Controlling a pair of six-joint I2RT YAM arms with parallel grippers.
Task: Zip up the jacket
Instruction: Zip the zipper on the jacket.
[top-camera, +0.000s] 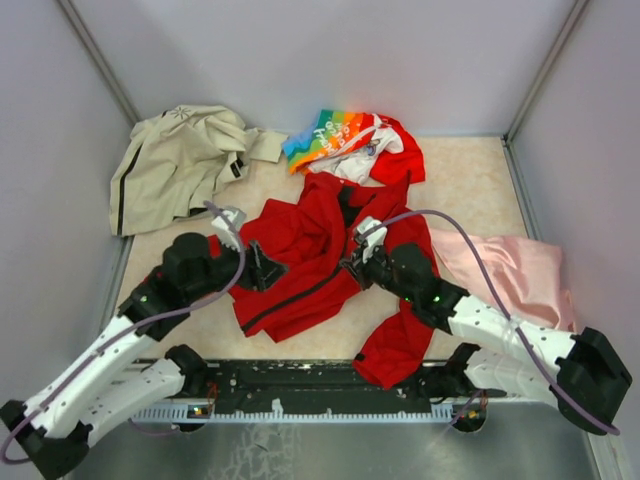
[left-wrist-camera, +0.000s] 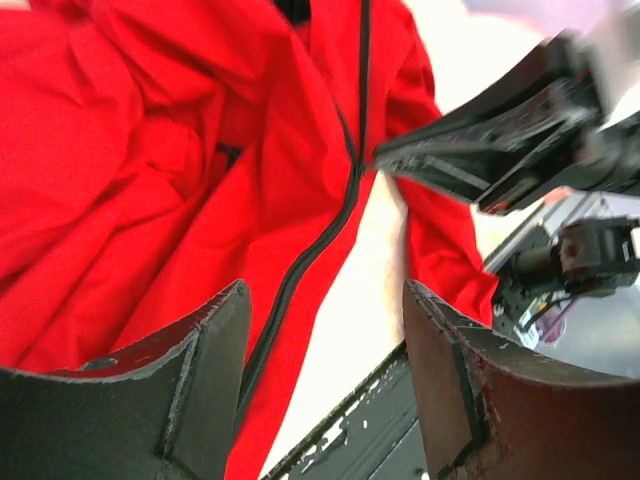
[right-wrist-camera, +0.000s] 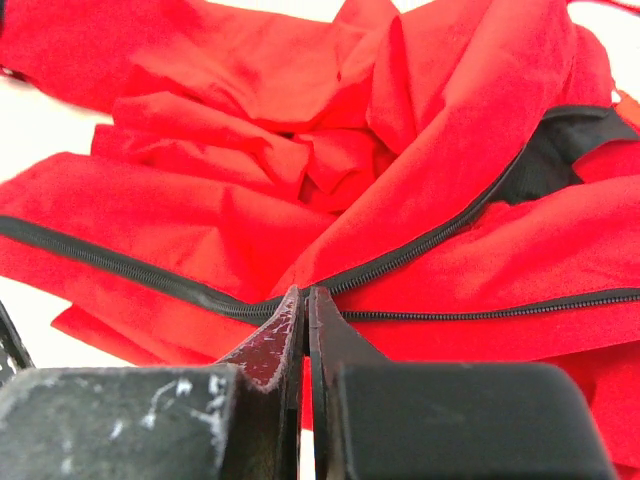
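Now, with your left gripper released and empty, only your right gripper pinches the zipper of the jacket lying against the rainbow garment, so pulling could drag the unanchored cloth along.

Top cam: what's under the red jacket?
Beige table shows around the jacket; its lower end drapes over the black rail. Whether the pink cloth runs beneath is hidden by the right arm.
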